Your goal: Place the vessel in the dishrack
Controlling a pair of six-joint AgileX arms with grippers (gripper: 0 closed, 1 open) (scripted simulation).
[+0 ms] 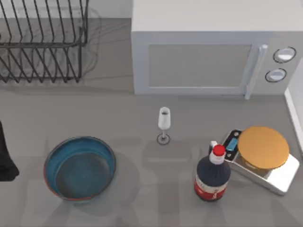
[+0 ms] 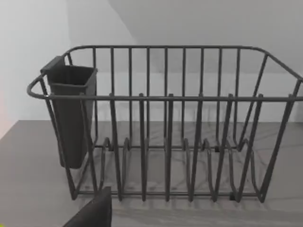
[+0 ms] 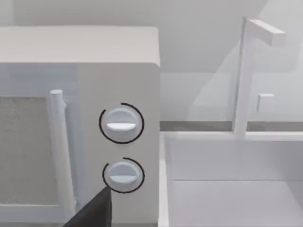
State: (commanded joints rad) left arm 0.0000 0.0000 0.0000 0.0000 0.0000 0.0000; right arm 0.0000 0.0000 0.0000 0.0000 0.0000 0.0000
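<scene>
Resting on the grey table [image 1: 142, 113] near its front left, the wide, shallow blue bowl with a thin reddish-orange rim [image 1: 79, 168] sits upright, touched by nothing. My left arm [image 1: 5, 156] is at the table's left edge, just beside the bowl; I cannot tell how its fingers stand, nor those of my right gripper. Farther right stand a dark bottle with a red cap [image 1: 212, 176] and a scale with an orange platter [image 1: 263, 152]; a small clear stemmed glass [image 1: 164, 124] stands mid-table. At the back, the black wire dishrack [image 2: 165, 127] occupies the left corner beside a white microwave [image 1: 208, 52].
</scene>
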